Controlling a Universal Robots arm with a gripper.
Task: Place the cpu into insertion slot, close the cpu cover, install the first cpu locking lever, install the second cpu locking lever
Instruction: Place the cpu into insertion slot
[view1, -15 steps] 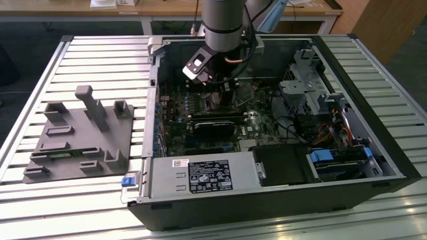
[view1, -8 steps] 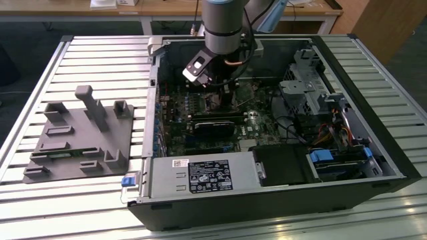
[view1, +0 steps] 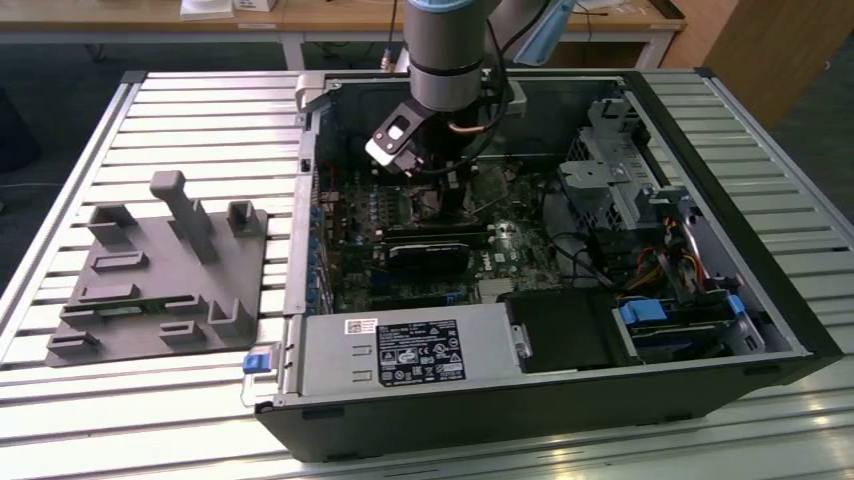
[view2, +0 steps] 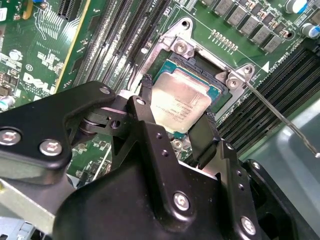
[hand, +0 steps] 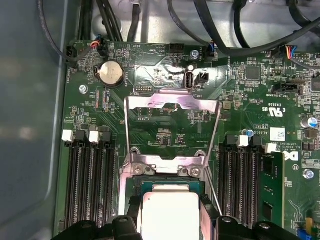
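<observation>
Inside the open computer case (view1: 747, 330), my gripper (view1: 447, 198) reaches down over the motherboard. The cpu (view2: 180, 102), a silver-topped square chip, sits at the insertion slot (view2: 198, 64), with the slot's dark frame showing around its far edge. Black fingers (view2: 146, 97) press against two opposite sides of the chip, so my gripper (view2: 175, 109) is shut on it. In the first wrist view the cpu (hand: 170, 212) lies between the fingers (hand: 134, 210). The cpu cover (hand: 172, 102) stands swung open beyond the slot. A thin locking lever (view2: 280, 116) sticks out beside the slot, unlatched.
Long black memory slots (hand: 90, 185) flank the socket on both sides, and one holds a green memory stick (hand: 272, 190). Cables (hand: 235, 30) run along the case wall past the board. A grey fixture (view1: 154, 275) lies on the slatted table outside the case.
</observation>
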